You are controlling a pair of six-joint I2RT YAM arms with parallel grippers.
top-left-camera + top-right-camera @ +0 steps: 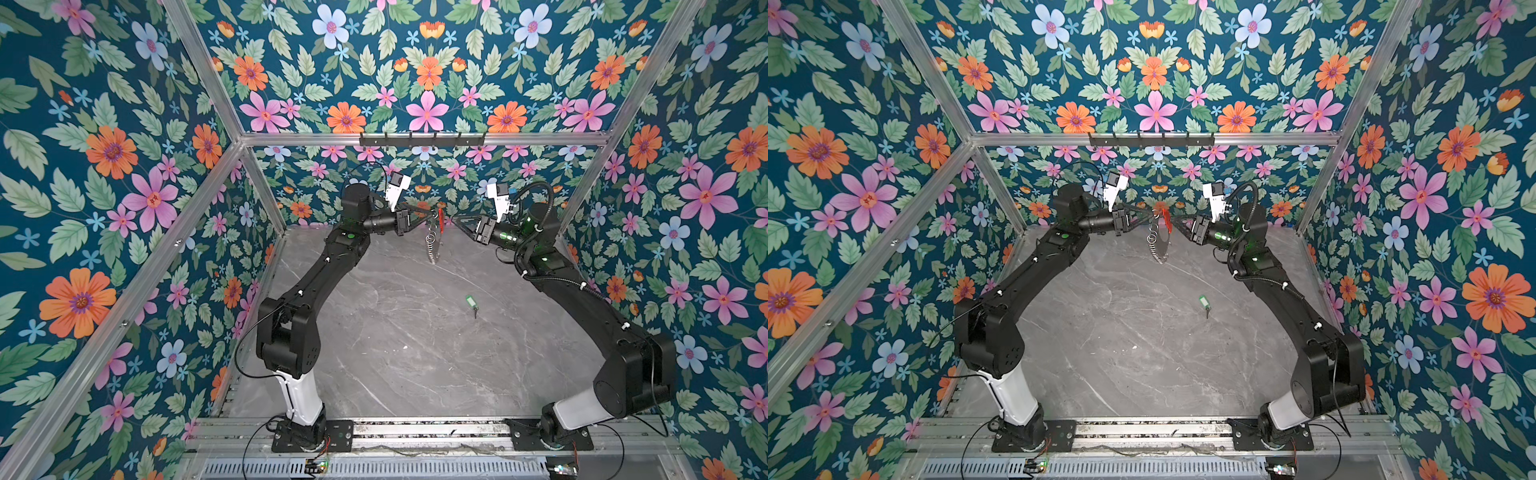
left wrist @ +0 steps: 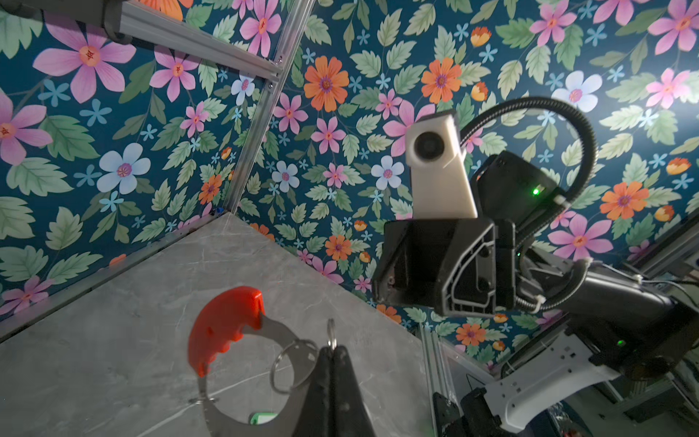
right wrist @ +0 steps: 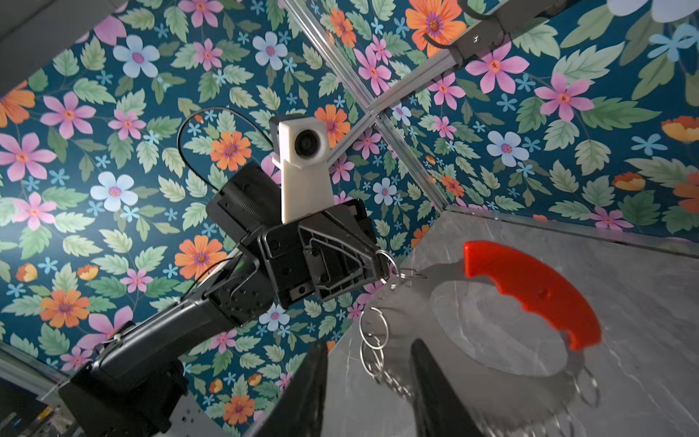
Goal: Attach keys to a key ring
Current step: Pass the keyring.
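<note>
**Left gripper** (image 2: 332, 352): jaws together, pinched on one small silver ring (image 2: 331, 332) of the key ring (image 1: 434, 239). You are carrying the whole hoop by that one loop, up off the table (image 1: 395, 340).
Risk: this is thin wire in a narrow pinch. A jolt or twist of your left wrist could let the loop slide out, and the hoop would drop.

**Key ring:** it hangs free below the pinch with the red arc (image 3: 529, 291) uppermost. The other loops (image 3: 373, 335) are strung loosely down the hoop.
Risk: nothing steadies it, so a nudge can swing it or turn it about the pinched loop. The loops may also bunch and hide the one you want.

**Right gripper** (image 3: 368, 344): jaws apart and empty, just beside the key ring on the side away from the left gripper. It does not seem to touch, as far as the top views show.
Risk: closing here may catch several loops or the hoop wire. Pulling against the left pinch could then tear the hoop loose.

**Key** (image 1: 471, 302): flat on the table, well apart from the key ring, on the right gripper's side of it. It is not yet attached.
Risk: it is thin and lies flat on a hard top. Your fingers may skid it away, or grip the green head skewed and leave it awkward to thread.
</note>
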